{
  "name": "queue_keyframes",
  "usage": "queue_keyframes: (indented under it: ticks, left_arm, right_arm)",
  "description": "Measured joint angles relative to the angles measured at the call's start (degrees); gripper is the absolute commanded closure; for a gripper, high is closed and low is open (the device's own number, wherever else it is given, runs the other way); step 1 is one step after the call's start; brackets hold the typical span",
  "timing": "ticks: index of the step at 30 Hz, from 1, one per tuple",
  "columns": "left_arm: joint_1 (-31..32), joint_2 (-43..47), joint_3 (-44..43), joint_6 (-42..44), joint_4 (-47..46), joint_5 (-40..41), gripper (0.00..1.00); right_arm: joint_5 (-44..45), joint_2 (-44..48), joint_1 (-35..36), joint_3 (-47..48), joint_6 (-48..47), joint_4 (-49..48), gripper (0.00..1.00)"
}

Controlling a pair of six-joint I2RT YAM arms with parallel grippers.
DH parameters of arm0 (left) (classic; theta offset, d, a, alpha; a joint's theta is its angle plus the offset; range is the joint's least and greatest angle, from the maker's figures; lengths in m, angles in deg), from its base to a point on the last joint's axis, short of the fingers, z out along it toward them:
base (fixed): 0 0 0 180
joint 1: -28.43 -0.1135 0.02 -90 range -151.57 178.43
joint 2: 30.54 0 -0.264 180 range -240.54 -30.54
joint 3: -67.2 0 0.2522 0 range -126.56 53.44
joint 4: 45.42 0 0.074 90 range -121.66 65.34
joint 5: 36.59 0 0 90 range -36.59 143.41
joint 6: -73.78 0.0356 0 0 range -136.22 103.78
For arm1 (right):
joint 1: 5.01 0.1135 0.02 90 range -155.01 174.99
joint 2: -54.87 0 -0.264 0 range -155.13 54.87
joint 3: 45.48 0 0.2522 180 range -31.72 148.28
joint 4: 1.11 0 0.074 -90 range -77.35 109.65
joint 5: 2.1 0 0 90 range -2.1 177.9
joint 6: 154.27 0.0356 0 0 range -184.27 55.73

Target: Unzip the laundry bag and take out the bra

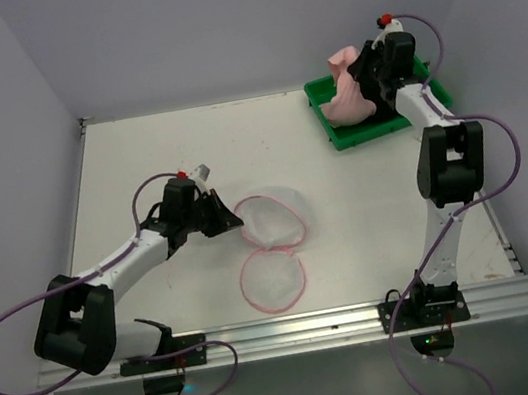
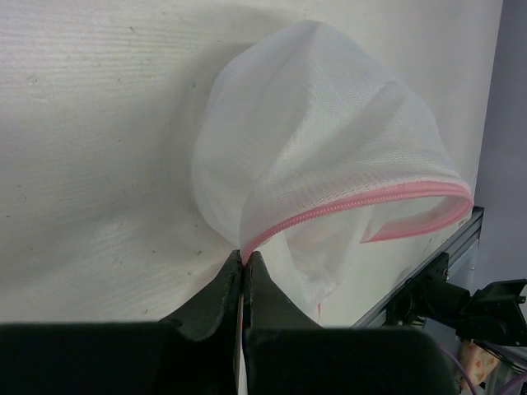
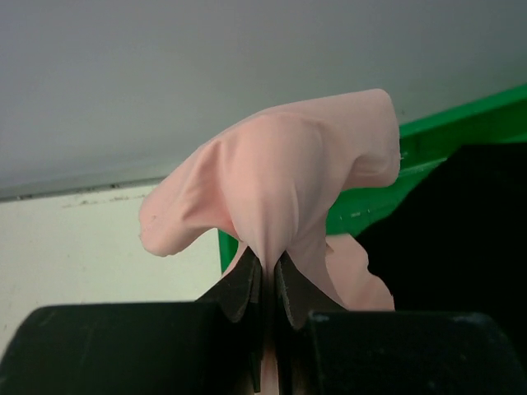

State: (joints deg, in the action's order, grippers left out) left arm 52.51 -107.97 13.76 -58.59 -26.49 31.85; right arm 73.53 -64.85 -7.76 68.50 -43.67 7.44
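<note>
Our left end effector (image 2: 245, 257) pinches the pink zipper rim of the round white mesh laundry bag (image 1: 273, 218), well inside the bench (image 1: 136, 158) edges. Our right end effector (image 3: 268, 262) clamps the soft pale pink bra (image 3: 280, 164) above the far-corner green tray (image 1: 356, 138).

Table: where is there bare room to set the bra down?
Bare: far-left table between the back wall and left arm; also between the laundry bag and right arm. Crowded: the green tray under the bra.

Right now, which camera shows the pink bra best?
The right wrist view: the bra shows large and close, pinched in the right gripper. The top external view shows it small, over the green tray. The left wrist view misses it.
</note>
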Motion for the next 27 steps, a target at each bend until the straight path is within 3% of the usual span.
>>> queue_keyframes:
  ticks: [6,10,13,14,20,27]
  left_arm:
    - [0.0,-0.3,0.8,0.0,0.0,-0.6,1.0]
    - [0.0,-0.3,1.1,0.0,-0.1,-0.8,1.0]
    - [0.0,-0.3,1.2,0.0,-0.2,-0.8,1.0]
    - [0.0,-0.3,1.2,0.0,-0.2,-0.8,1.0]
    - [0.0,-0.3,1.4,0.0,-0.4,-0.8,1.0]
    - [0.0,-0.3,1.7,0.1,-0.4,-0.8,1.0]
  right_arm:
    - [1.2,-0.1,-0.1,0.1,-2.3,8.3,0.99]
    - [1.5,-1.6,-0.2,3.0,-3.6,12.7,0.93]
    - [1.6,-4.0,-0.2,6.4,-4.5,17.0,0.8]
    - [1.4,-5.2,-0.2,7.8,-4.9,18.6,0.71]
    - [0.2,-10.6,-0.2,12.0,-6.4,26.1,0.51]
    - [0.2,-9.8,-0.2,11.9,-7.3,28.8,0.27]
